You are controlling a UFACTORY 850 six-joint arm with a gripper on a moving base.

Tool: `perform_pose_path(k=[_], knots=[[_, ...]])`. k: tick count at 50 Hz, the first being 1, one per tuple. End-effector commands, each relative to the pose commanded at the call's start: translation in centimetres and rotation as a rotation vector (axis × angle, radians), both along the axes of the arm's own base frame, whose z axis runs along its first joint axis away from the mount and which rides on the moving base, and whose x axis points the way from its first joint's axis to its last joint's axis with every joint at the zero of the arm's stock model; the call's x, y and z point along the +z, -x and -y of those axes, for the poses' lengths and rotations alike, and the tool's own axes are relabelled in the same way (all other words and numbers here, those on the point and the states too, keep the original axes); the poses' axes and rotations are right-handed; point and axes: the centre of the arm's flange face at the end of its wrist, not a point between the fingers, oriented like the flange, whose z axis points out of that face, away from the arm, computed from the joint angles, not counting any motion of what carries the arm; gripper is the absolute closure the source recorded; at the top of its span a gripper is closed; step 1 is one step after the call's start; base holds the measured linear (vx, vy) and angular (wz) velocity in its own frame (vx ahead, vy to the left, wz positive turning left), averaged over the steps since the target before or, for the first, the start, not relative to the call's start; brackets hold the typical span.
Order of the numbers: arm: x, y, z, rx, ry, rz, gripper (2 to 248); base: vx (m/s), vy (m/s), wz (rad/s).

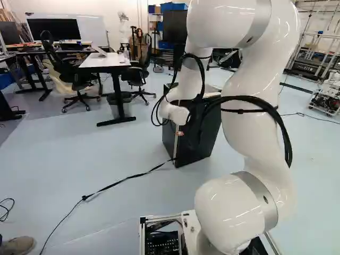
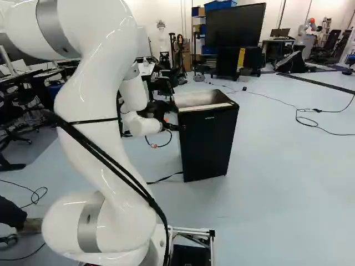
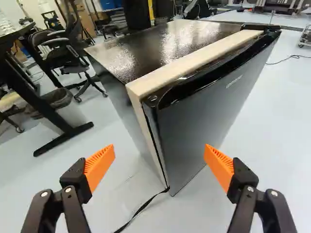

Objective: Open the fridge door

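Fridge (image 2: 205, 147) on floor (image 2: 288, 188), desk (image 1: 101, 62) behind and left of it, between 2 chairs (image 1: 137, 75)

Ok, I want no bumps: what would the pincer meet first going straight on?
Likely the fridge door, near its side edge, which shows ahead of the open pincer; depth is unclear.

At the upper left of the left base view, a white-topped desk (image 1: 109, 61) stands between two black office chairs, with a bin (image 1: 128, 102) beside its leg. The right base view has a large black screen (image 2: 234, 25) at upper middle and a dark cable (image 2: 314, 110) looping across the floor at right.
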Motion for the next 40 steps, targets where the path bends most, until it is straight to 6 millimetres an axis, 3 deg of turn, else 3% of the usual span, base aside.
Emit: perform_pose_path(k=[23, 40], knots=[[-0.2, -1.9, 0.7, -0.132, -0.026, 0.028, 3, 0.000, 0.000, 0.000], [-0.3, -2.5, -0.1, -0.131, -0.030, 0.034, 3, 0.000, 0.000, 0.000]])
